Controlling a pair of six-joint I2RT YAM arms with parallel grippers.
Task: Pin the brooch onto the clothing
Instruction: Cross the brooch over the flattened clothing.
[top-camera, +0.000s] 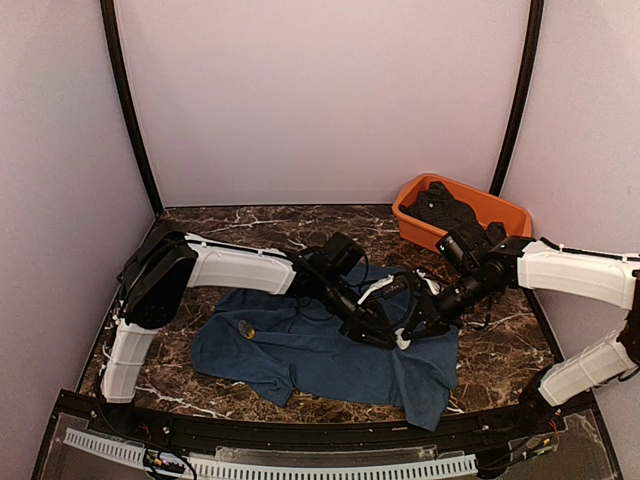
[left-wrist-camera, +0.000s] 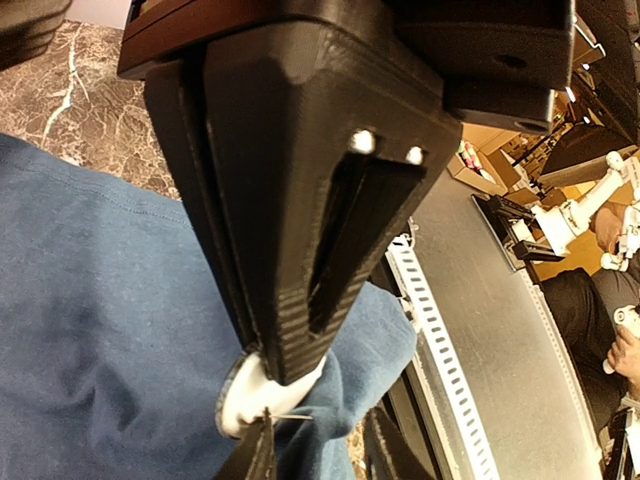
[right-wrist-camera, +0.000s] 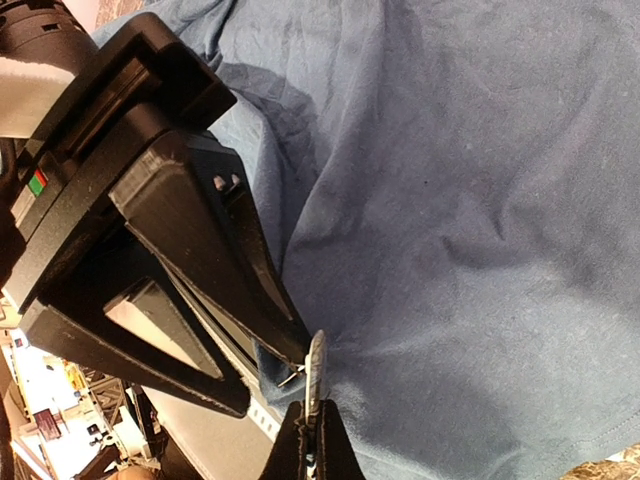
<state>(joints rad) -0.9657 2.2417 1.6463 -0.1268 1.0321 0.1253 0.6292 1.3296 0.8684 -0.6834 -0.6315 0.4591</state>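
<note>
The navy-blue T-shirt (top-camera: 300, 355) lies spread on the marble table and fills the wrist views (left-wrist-camera: 90, 330) (right-wrist-camera: 450, 200). Both grippers meet over its right part. My left gripper (top-camera: 383, 335) (left-wrist-camera: 290, 365) is partly open, closing on a raised fold of the shirt at its tips. My right gripper (top-camera: 408, 328) (right-wrist-camera: 315, 430) is shut on the brooch, a round white-backed disc (left-wrist-camera: 245, 400) seen edge-on in the right wrist view (right-wrist-camera: 317, 360). The brooch touches the raised fold, and its thin pin wire (right-wrist-camera: 290, 376) points at the fabric. The brooch's front is hidden.
An orange tub (top-camera: 505, 212) holding dark clothes stands at the back right. A small gold object (top-camera: 246, 328) lies on the shirt's left part. The table's slotted front rail (left-wrist-camera: 440, 330) runs close beside the shirt's hem.
</note>
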